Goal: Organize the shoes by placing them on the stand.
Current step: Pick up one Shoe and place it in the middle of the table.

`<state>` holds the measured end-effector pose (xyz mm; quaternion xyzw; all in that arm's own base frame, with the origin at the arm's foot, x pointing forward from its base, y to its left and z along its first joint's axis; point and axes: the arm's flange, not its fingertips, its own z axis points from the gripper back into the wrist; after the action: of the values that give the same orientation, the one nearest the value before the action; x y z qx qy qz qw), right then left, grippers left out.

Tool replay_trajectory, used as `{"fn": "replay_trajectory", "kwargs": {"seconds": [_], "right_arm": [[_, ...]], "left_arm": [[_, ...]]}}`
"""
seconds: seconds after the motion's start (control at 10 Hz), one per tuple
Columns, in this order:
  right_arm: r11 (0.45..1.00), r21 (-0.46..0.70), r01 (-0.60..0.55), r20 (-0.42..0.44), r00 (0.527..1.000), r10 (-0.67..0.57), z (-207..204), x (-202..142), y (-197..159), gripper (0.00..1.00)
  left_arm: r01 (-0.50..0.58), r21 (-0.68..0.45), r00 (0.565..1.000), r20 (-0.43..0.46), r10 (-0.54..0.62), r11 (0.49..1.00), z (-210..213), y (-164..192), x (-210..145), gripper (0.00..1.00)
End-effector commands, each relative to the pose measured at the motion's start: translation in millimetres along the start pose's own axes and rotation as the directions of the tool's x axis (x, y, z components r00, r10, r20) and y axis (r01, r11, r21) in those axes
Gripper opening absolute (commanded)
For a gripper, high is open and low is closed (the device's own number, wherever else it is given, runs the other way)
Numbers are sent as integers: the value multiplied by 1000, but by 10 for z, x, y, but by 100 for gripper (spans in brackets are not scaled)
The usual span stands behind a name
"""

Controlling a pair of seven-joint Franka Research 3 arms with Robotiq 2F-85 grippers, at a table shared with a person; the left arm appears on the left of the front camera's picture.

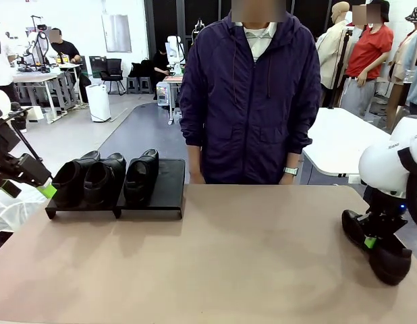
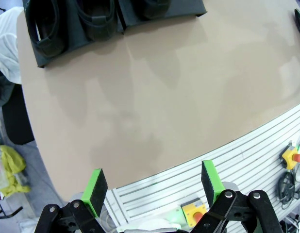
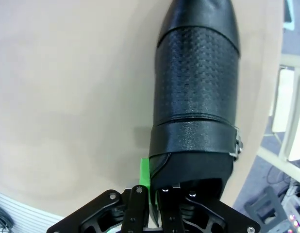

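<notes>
Shoes [image 1: 104, 177] are the job here; three black ones already sit side by side on the stand [image 1: 169, 192], at the far left part of the table [image 1: 249, 256], toes away from the robot; the right end of the stand is bare, so there is room for one more.

One last shoe [image 1: 380, 251] lies on the table near the right edge, well apart from the stand; the right gripper [image 1: 370, 241] is down on it; in the right wrist view its green pads [image 3: 144, 177] are pinched tight on the side wall of that shoe [image 3: 196, 87] at the opening, one finger outside and one tucked inside; so it holds the shoe by a thin bit of leather near the heel.

The left gripper [image 2: 152, 187] hangs over the near edge of the table with its fingers spread wide and nothing between them; it sits off to the left, near the stand.

The step now looks like picking up the last shoe; to do it well, lift slowly and straight up, because the long toe part is heavy and may droop or swing; keep the grip firm so the leather does not slip out; then carry it high enough to pass over the table and the stand's edge, line it up beside the third shoe, and set it down flat on the bare spot before letting go.

A person [image 1: 252, 101] stands at the far side, just behind the table.
</notes>
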<state>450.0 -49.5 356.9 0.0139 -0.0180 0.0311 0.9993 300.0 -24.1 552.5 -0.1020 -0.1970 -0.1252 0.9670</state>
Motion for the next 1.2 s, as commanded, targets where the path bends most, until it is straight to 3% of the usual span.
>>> {"fn": "replay_trajectory", "kwargs": {"seconds": [0.0,0.4,0.6,0.7,1.1], "right_arm": [[998,-46,48,73,996,-45,507,-134,-23,0],[978,-49,204,189,963,-192,1567,-636,187,0],[960,-20,279,216,939,-269,1640,-681,70,0],[980,6,199,190,962,-196,1663,-661,152,0],[974,10,226,182,958,-224,1654,-692,153,0]], "left_arm": [[13,0,1000,-11,-13,1000,27,24,9,100],[13,0,1000,-11,-13,1000,27,24,9,100],[13,0,1000,-11,-13,1000,27,24,9,100],[13,0,1000,-11,-13,1000,27,24,9,100],[13,0,1000,-11,-13,1000,27,24,9,100]]}}
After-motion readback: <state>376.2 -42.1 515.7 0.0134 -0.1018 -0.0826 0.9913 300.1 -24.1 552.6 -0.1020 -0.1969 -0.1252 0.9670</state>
